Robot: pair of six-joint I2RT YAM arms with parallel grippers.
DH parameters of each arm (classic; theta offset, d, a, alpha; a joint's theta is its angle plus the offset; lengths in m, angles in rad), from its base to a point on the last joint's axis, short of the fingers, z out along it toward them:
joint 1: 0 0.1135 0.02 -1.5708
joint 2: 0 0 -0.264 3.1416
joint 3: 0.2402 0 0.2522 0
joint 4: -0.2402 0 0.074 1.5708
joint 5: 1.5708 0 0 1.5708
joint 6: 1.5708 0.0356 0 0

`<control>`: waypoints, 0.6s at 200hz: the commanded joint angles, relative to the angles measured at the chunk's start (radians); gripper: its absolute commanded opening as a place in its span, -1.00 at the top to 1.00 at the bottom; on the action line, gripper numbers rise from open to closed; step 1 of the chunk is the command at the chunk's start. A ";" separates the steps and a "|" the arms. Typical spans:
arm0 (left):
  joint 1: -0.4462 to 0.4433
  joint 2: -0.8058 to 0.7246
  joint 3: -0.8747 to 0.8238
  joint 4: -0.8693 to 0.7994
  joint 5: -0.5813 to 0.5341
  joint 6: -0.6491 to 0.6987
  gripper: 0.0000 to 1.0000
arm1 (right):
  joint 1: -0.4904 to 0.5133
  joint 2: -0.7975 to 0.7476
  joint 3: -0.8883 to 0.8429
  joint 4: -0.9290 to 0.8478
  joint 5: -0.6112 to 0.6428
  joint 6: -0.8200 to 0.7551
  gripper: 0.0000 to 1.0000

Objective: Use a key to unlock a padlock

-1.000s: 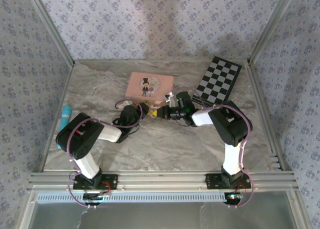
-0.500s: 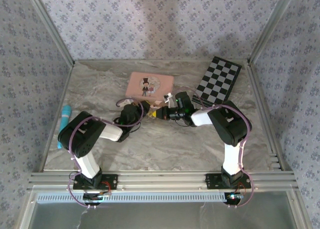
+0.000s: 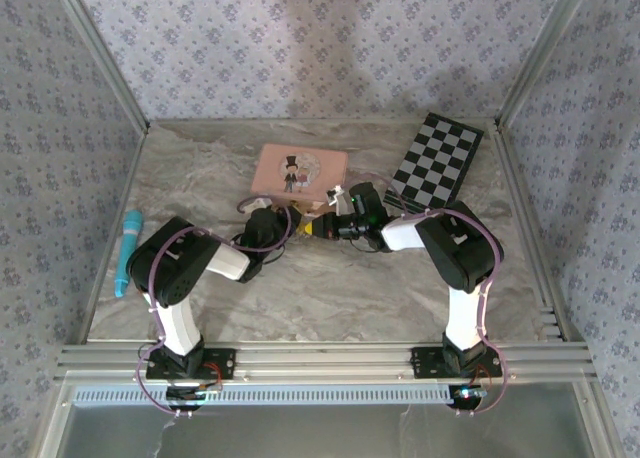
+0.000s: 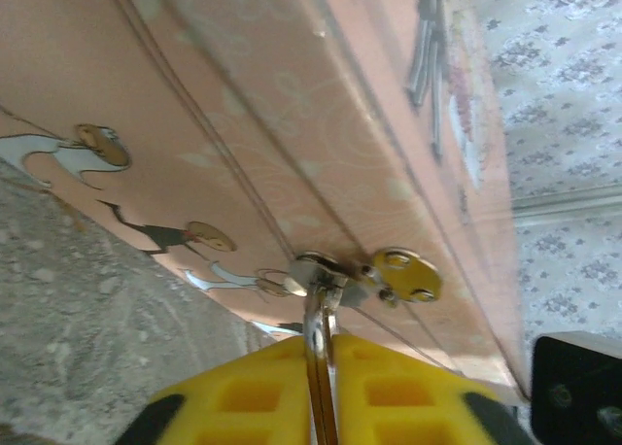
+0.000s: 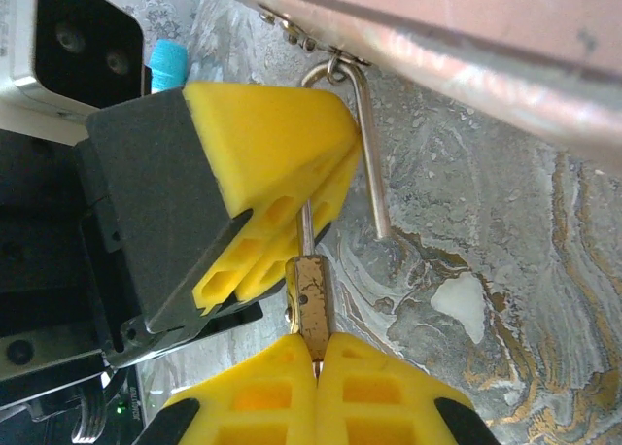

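A teal cylinder (image 3: 127, 250) lies near the counter's (image 3: 330, 288) left edge, well apart from my work. My left gripper (image 4: 321, 353) is clenched on the thin silvery shackle (image 5: 369, 163), just under the gold latch (image 4: 403, 275) on the front wall of the pink box (image 3: 300, 168), which blocks the way behind. The shackle hooks through a small ring at the box's edge, one leg hanging free. The key at the bottom of the brass padlock (image 5: 311, 294) sits pinched in my right gripper (image 5: 316, 358), tip to tip with the left. A checkered board (image 3: 436, 162) lies far right. Bare counter lies open toward the near edge.
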 commanded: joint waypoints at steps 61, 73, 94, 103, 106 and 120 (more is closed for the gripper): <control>0.009 0.026 0.023 0.023 -0.022 0.013 1.00 | -0.033 -0.161 -0.064 -0.068 0.002 0.040 -0.12; 0.012 0.022 0.023 0.019 -0.025 0.016 1.00 | -0.049 -0.218 -0.084 -0.115 0.044 0.049 -0.31; 0.011 0.020 0.016 0.021 -0.040 0.012 1.00 | -0.083 -0.287 -0.064 -0.293 0.172 0.049 -0.44; 0.012 0.020 0.015 0.023 -0.043 0.010 1.00 | -0.094 -0.299 -0.031 -0.389 0.237 0.037 -0.46; 0.012 0.020 0.015 0.023 -0.045 0.008 1.00 | -0.098 -0.300 -0.018 -0.416 0.258 0.031 -0.47; 0.010 0.021 0.013 0.026 -0.054 0.003 1.00 | -0.100 -0.292 0.036 -0.504 0.366 0.000 -0.49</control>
